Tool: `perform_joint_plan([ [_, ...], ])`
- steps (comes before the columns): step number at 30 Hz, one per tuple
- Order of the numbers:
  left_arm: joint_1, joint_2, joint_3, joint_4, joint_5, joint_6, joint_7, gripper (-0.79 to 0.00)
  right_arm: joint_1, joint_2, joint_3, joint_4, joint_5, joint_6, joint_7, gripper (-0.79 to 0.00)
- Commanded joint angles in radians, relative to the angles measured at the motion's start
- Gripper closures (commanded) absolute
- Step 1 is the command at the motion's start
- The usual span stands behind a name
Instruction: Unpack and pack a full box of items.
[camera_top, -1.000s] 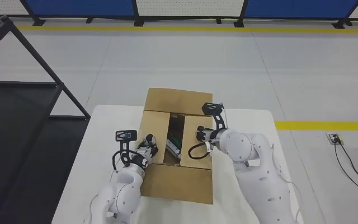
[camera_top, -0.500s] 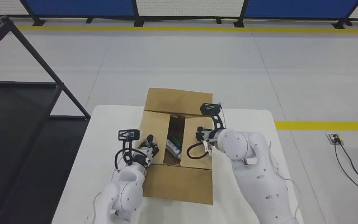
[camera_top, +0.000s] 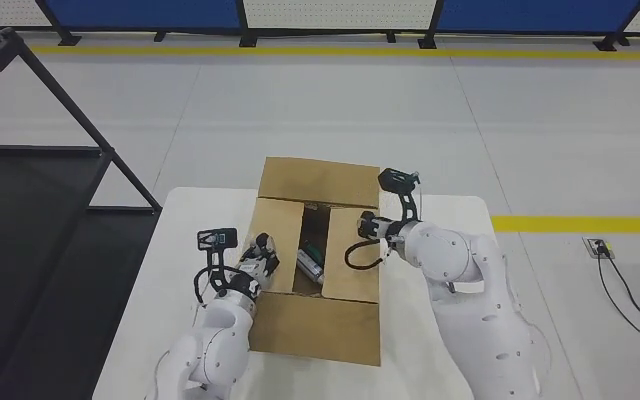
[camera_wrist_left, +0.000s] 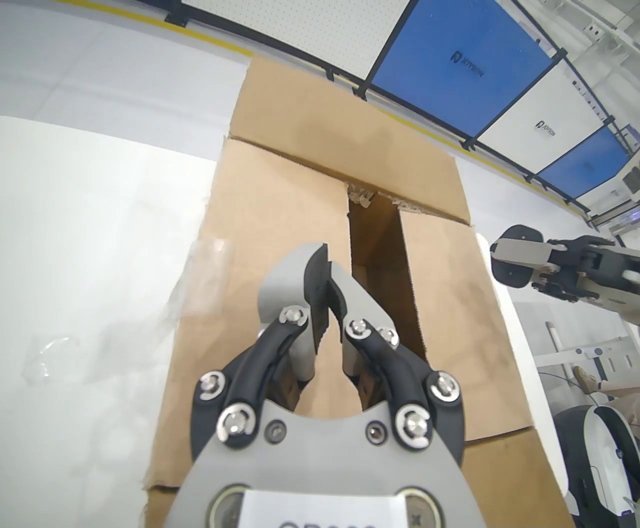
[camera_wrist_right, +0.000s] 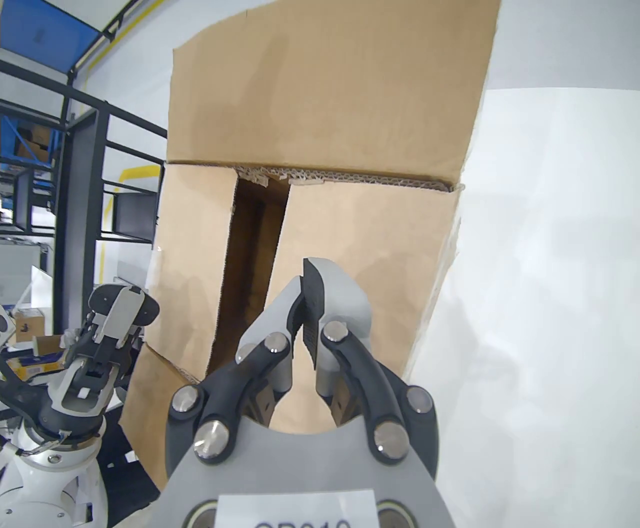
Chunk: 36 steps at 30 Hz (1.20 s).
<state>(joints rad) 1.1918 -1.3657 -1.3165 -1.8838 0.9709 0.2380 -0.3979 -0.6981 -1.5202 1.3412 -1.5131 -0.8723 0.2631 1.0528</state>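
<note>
Likely closing: brown cardboard box (camera_top: 320, 178) sits mid white worktop (camera_top: 180, 260), side flaps (camera_top: 277, 240) nearly shut over packed items (camera_top: 312, 262), left gripper (camera_wrist_left: 325, 280) and right gripper (camera_wrist_right: 307, 285) each above a flap with fingers closed, so leave the side flaps folded in, lift the grippers away and go on to the end flaps.

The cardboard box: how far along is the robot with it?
Late. Done: the side flaps lie folded inward. In hand: the left gripper and right gripper, both shut and empty, sit above the side flaps. Left: the end flaps, not yet folded over.
</note>
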Motion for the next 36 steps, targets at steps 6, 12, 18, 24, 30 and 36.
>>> perform_joint_plan([
  [6,0.08,0.005,-0.094,-0.161,-0.12,-0.045,0.046,-0.785,0.047,0.009,0.089,0.082,0.116,0.002,-0.025,-0.785],
  [12,0.184,0.014,-0.196,-0.255,-0.171,-0.14,0.121,-0.785,0.047,0.009,0.089,0.082,0.116,0.002,-0.025,-0.785],
  [18,0.184,0.014,-0.196,-0.255,-0.171,-0.14,0.121,-0.785,0.047,0.009,0.089,0.082,0.116,0.002,-0.025,-0.785],
  [24,0.185,0.014,-0.193,-0.236,-0.165,-0.142,0.137,-0.785,0.077,0.006,0.124,0.195,0.188,0.044,-0.145,-0.785],
  [30,0.186,0.016,-0.261,-0.224,-0.305,-0.133,0.096,-0.785,0.242,0.018,0.165,0.538,0.28,-0.185,-0.209,-0.785],
  [36,0.268,0.029,-0.421,-0.236,-0.49,-0.221,-0.026,-0.785,0.412,0.023,0.168,0.881,0.366,-0.422,-0.238,-0.785],
])
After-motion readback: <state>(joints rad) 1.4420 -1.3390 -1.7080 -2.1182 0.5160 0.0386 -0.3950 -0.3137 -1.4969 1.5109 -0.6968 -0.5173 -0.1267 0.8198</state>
